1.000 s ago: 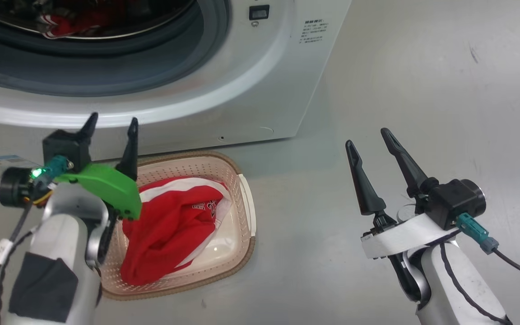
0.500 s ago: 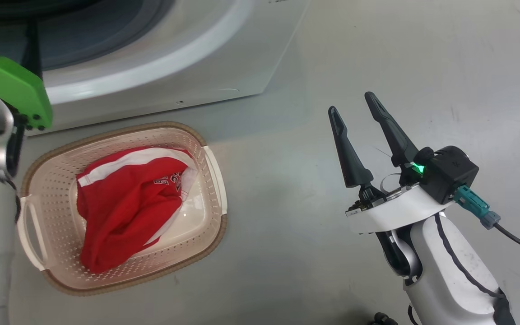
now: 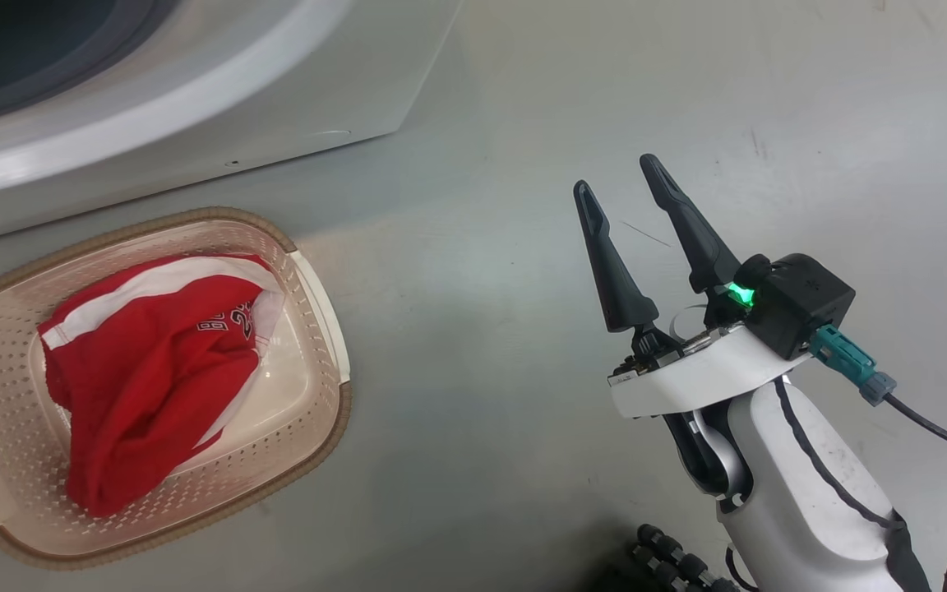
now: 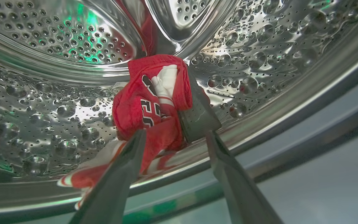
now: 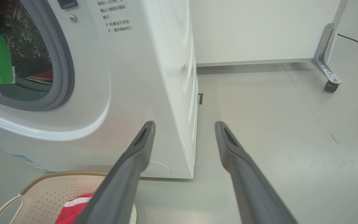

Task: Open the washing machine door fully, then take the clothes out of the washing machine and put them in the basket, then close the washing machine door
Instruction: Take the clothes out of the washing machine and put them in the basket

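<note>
Both are open and empty: right tool (image 3: 615,173) idle, left tool (image 4: 176,133) in the drum (image 4: 57,37) at a jersey (image 4: 134,104). A shallow pinch could slip, dropping it short of the basket (image 3: 194,216).

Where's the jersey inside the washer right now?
Left wrist view, centre: the jersey lies bunched in the drum against a grey paddle, just beyond the open left pincer.

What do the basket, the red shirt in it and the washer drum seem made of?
Basket: probably plastic, cream, punched with even holes. Red shirt: soft matte fabric, perhaps polyester, crumpling in loose folds. Drum: shiny metal, likely stainless steel, mirror-like with embossed bumps.
</note>
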